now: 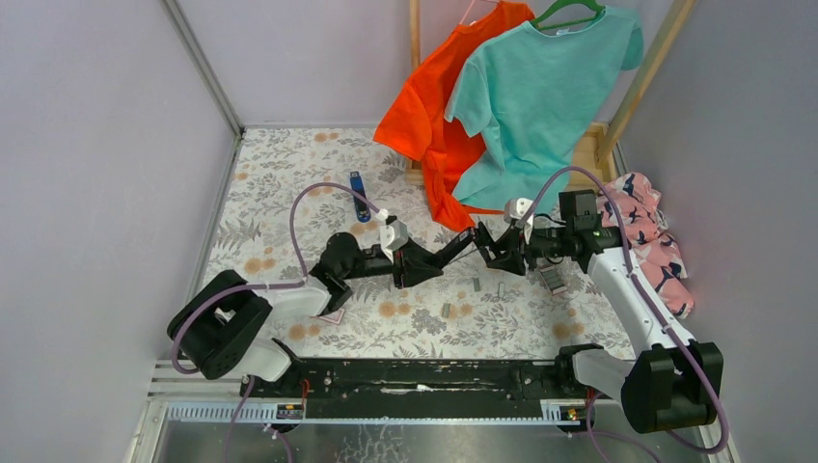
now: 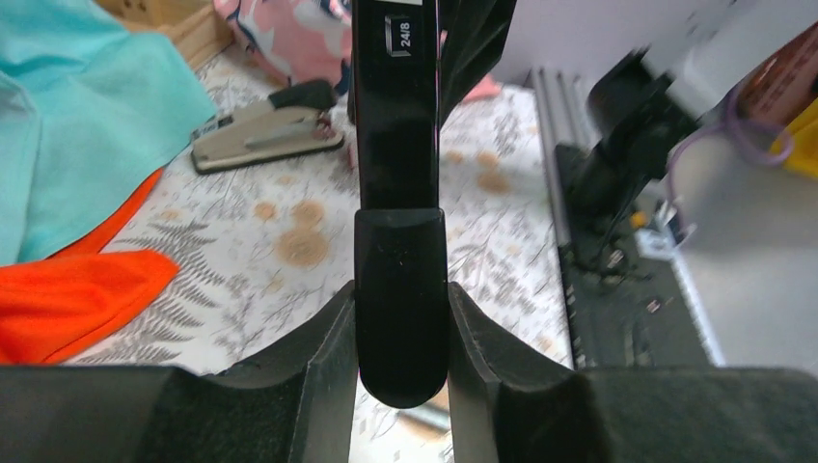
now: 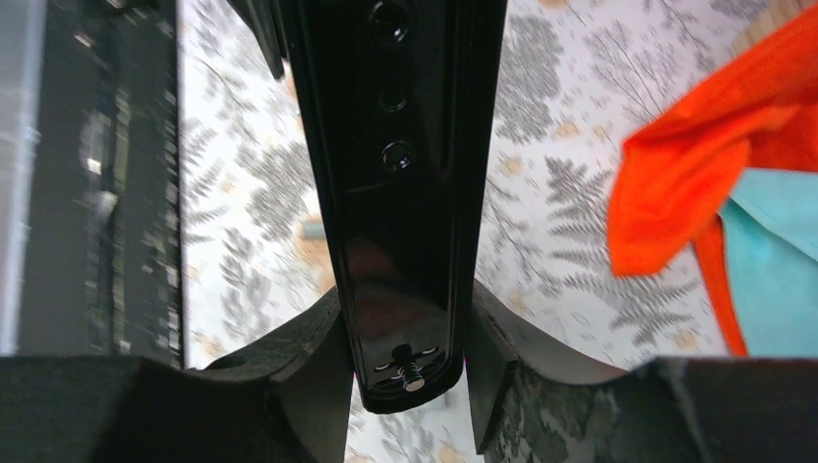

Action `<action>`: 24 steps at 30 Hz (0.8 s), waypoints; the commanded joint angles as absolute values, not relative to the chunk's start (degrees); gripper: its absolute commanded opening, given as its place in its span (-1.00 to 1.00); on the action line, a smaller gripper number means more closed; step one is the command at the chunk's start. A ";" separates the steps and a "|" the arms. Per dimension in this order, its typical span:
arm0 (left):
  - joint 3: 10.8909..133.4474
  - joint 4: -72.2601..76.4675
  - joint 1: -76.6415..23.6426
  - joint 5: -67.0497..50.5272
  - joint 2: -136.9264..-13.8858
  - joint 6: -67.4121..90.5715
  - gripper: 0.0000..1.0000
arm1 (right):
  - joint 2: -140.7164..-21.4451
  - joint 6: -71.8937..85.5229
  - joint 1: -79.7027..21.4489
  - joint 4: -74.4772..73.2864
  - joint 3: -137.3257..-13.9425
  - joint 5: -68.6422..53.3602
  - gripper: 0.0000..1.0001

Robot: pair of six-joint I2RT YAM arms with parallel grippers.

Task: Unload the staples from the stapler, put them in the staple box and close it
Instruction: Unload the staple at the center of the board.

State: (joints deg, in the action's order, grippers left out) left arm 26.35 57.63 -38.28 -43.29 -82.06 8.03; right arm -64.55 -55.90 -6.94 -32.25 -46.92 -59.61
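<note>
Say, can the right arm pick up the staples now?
Probably not yet: the right gripper is shut on the black stapler. The staples lie uncovered on the table nearby, so nothing else blocks it.

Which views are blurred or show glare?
Top view: sharp, evenly lit, no glare. Left wrist: stapler crisp, background at right smeared. Right wrist: soft sheen on the stapler, black rail at left blurred.
</note>
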 commanded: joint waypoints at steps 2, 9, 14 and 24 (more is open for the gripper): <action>23.18 85.79 -40.15 -37.39 -82.94 26.34 -1.00 | -64.73 -39.75 -6.50 -29.71 -50.69 -75.82 -0.92; 22.69 89.48 -42.20 -32.50 -82.62 32.68 -1.00 | -64.12 -31.36 -6.48 -23.45 -49.07 -81.73 -0.58; 23.48 89.32 -45.14 -29.98 -83.13 33.61 -1.00 | -62.58 -26.67 -6.49 -19.18 -48.04 -81.08 -0.34; 23.75 91.05 -47.04 -27.51 -83.85 35.94 -1.00 | -60.46 -25.90 -6.50 -19.55 -48.25 -79.44 0.43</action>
State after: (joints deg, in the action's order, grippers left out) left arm 22.72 81.69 -46.26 -28.67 -84.68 34.65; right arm -62.28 -27.09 -6.87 -21.43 -47.57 -77.54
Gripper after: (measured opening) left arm 0.390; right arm 0.637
